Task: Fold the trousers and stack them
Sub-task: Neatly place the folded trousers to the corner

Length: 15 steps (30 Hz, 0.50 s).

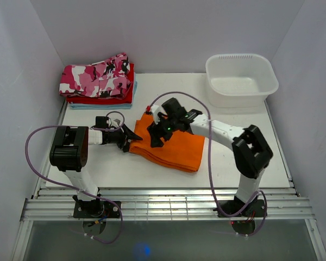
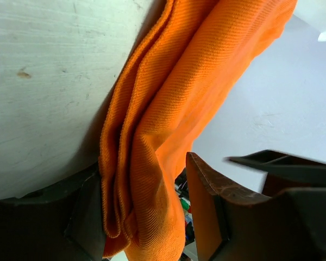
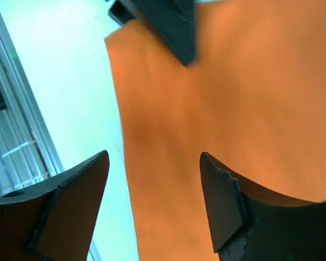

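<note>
Orange trousers (image 1: 174,147) folded into a flat layered rectangle, lying mid-surface (image 1: 125,174) at a slight angle, between the two arms. Left gripper (image 2: 144,163) sits low at the trousers' left edge. Its jaws are apart with the bunched folded edge between them: cloth against one finger (image 2: 87,217), clear gap to the other (image 2: 206,201), so not clamped. Right gripper (image 3: 155,155) is over the left part of the trousers, jaws wide apart, nothing between them. The cloth's edge runs under the gap, with bare surface on one side and flat orange on the other. Dark pointed part (image 3: 163,27) at top of the right wrist view, probably a left finger, not sure. White tub (image 1: 242,79) at the far right corner, well apart from the trousers. Far left corner has a stack of folded garments: pink camouflage one (image 1: 98,76) on top, red one (image 1: 127,93) under it, light blue one (image 1: 98,106) at the bottom
</note>
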### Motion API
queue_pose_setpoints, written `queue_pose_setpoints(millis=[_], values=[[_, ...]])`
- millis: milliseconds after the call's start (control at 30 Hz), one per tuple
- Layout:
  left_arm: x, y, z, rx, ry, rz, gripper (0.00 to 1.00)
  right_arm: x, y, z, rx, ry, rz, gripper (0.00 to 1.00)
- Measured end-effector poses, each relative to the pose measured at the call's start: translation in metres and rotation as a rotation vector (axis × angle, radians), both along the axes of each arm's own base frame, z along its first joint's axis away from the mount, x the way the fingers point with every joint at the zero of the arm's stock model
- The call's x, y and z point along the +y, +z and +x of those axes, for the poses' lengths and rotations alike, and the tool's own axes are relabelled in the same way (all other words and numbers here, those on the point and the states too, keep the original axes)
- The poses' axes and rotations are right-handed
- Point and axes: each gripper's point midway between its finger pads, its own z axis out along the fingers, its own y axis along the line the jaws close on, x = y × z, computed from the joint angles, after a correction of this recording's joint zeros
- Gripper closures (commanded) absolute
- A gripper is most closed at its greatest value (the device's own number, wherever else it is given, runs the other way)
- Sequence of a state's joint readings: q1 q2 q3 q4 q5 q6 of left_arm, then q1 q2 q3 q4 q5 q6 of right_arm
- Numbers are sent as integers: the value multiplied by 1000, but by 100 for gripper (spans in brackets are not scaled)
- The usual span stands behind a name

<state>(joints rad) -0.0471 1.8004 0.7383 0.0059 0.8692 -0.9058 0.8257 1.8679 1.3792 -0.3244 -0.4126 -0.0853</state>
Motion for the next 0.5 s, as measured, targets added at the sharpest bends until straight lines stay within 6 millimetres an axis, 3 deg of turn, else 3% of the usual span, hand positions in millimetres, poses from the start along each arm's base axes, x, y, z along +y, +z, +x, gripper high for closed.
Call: queue_pose_setpoints(millis=[100,167,233,333,433,500], values=[[0,0,0,-3,-1,1,37,-54,36,22,12,-123,61,24],[0,-1,1,-7,-1,4,39,-103,42,34,36,-255,82,16],[0,-2,1,-12,0,12,40,-159,26,39,99,-419,70,2],[1,-3,3,-21,1,22,44,-211,-16,16,255,-600,41,2],[1,-4,2,-36,2,35,47,-231,-54,-22,445,-712,12,2],[2,-5,2,-48,5,46,49,-228,-57,-35,533,-747,55,3]])
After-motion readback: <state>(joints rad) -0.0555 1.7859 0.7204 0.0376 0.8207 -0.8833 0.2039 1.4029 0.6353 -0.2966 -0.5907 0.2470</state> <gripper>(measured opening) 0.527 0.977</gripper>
